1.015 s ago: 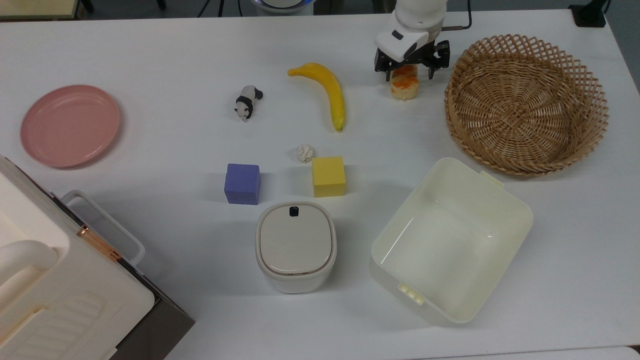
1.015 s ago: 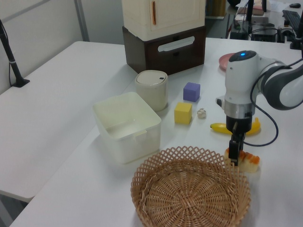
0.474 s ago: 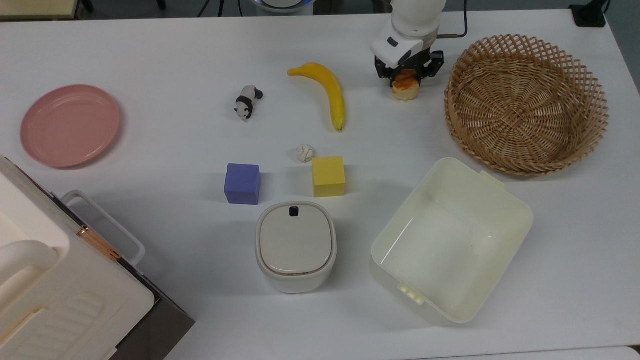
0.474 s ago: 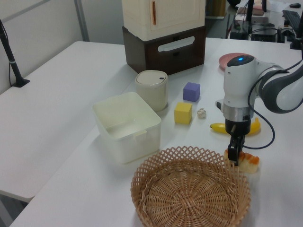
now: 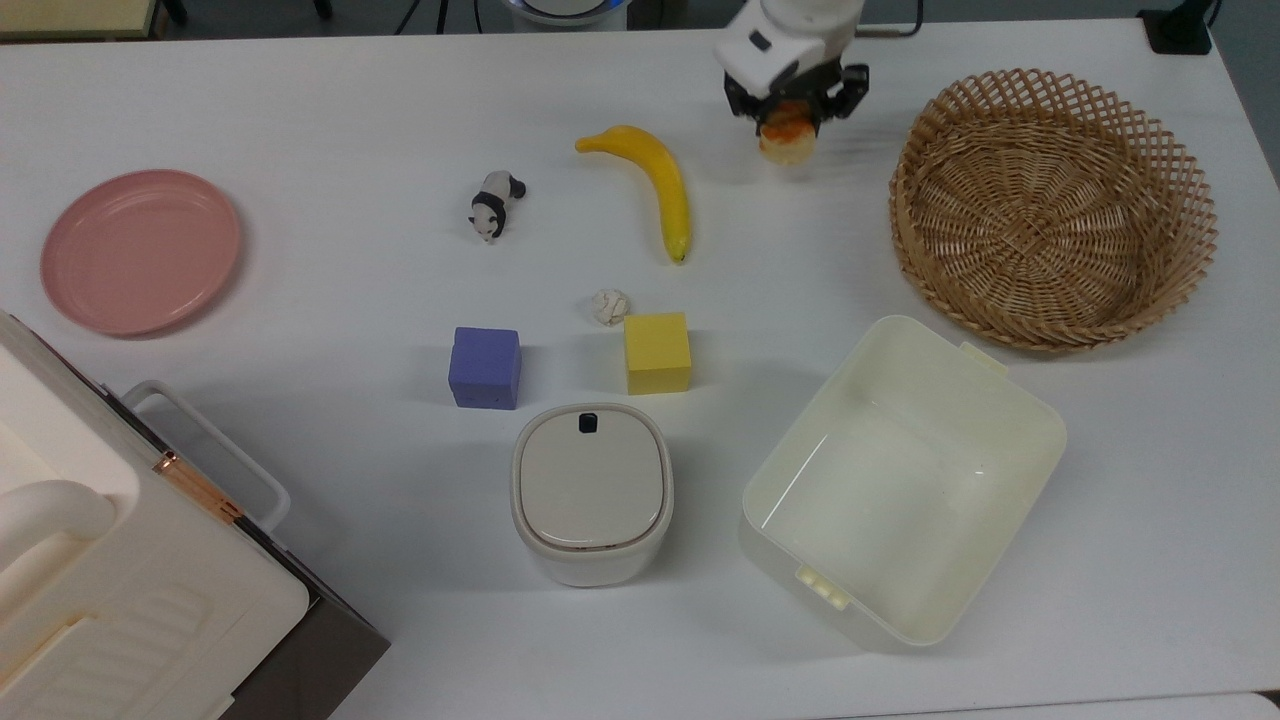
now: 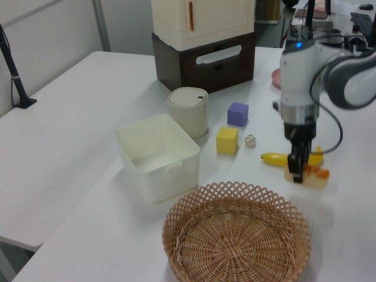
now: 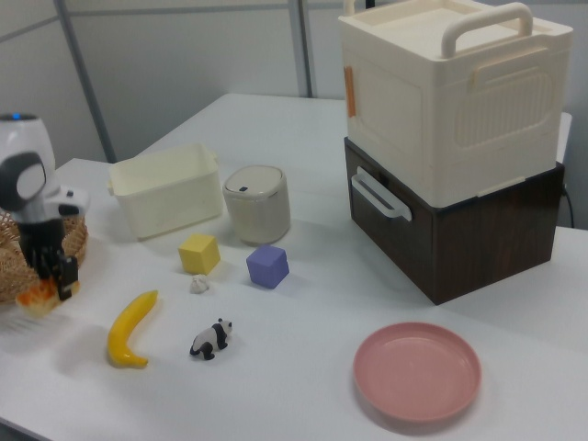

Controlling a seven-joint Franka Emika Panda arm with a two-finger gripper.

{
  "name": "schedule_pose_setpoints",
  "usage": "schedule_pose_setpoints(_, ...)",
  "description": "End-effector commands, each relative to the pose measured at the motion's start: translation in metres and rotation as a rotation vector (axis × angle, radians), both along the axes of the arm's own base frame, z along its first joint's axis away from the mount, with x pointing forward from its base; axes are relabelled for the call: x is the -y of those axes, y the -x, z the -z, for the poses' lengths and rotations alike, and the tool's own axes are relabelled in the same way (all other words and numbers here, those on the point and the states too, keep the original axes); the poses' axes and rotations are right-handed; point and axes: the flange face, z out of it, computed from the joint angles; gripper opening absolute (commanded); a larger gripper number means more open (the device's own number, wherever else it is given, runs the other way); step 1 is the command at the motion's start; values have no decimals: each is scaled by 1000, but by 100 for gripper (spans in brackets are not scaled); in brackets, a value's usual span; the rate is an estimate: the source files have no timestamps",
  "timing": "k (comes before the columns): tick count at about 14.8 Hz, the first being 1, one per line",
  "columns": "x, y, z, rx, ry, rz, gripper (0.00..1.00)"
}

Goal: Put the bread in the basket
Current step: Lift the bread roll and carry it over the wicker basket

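The bread (image 5: 787, 143), a small tan bun with orange-brown glaze, hangs a little above the white table with my gripper (image 5: 790, 122) shut on it. In the left view the bread (image 6: 313, 177) hangs just past the far rim of the basket (image 6: 235, 191), held by the gripper (image 6: 299, 171). The round wicker basket (image 5: 1003, 92) stands to the top view's right of the bread, with nothing in it. In the right view the gripper (image 7: 53, 277) holds the bread (image 7: 39, 299) beside the basket (image 7: 13, 262).
A yellow banana (image 5: 660, 185) lies to the top view's left of the bread. Nearer the middle are a panda figure (image 5: 493, 203), a whitish ball (image 5: 609, 306), a yellow cube (image 5: 657, 352), a purple cube (image 5: 485, 367), a lidded bin (image 5: 592, 490) and a cream tub (image 5: 1000, 520). A pink plate (image 5: 140, 250) lies far left.
The gripper came down around the bread, shut on it and lifted it off the table, shifting slightly toward the top view's upper left.
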Motion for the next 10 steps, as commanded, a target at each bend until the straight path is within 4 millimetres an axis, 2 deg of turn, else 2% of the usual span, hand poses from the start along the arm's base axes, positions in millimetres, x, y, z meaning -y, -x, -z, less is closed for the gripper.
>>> schedule_pose_setpoints(1, 7, -21, -67, 50, -48, 41, 58)
schedule_pose_setpoints(2, 2, -26, -78, 69, -58, 61, 60)
schedule_pose_setpoints(4, -20, -43, -107, 113, -93, 113, 62)
schedule_pose_setpoints(5, -45, -51, -120, 125, -114, 138, 62)
schedule_pose_setpoints(7, -86, -65, -131, 143, -136, 171, 64)
schedule_pose_setpoints(8, -109, -73, -131, 156, -135, 171, 66)
schedule_pose_setpoints(9, -137, -72, -121, 162, -112, 178, 69)
schedule_pose_setpoints(10, -155, -69, -110, 163, -90, 179, 69)
